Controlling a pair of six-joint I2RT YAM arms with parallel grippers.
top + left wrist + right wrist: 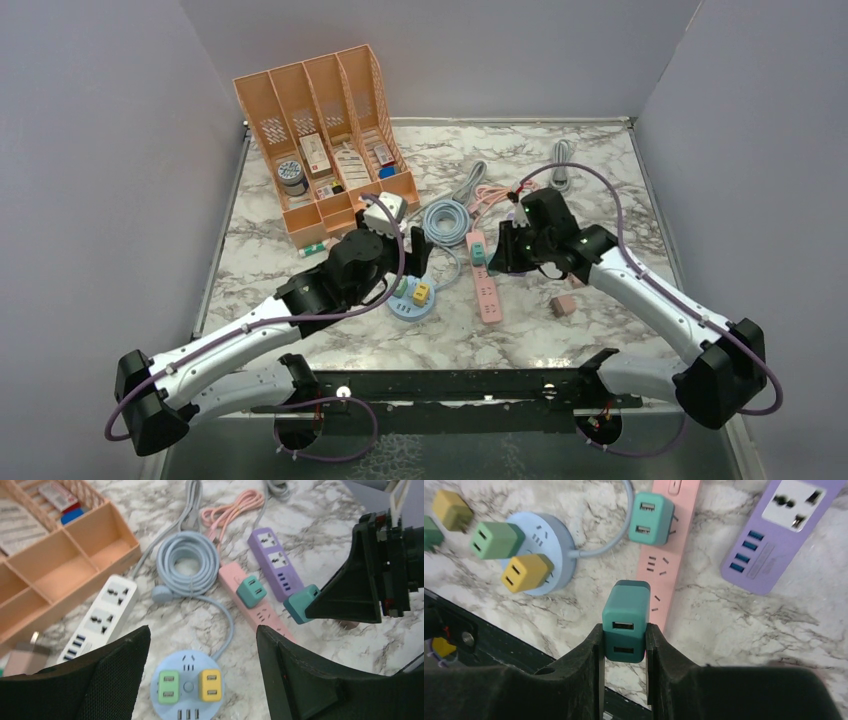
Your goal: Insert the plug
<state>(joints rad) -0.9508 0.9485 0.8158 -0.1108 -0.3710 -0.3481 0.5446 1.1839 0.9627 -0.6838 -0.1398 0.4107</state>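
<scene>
My right gripper (624,642) is shut on a teal plug (626,611) and holds it just above the pink power strip (670,565), over the strip's lower sockets. In the left wrist view the teal plug (301,603) hangs tilted beside the pink strip (267,615), prongs towards it. A second teal plug (651,511) sits in the same strip. My left gripper (202,630) is open and empty above a round blue socket hub (187,685) that holds a green plug (169,686) and a yellow plug (210,684).
A purple power strip (774,540) lies right of the pink one. A white strip (100,615), a coiled blue cable (187,562) and an orange organizer (320,140) lie behind the hub. A loose yellow plug (451,510) and a small pink block (563,305) lie on the table.
</scene>
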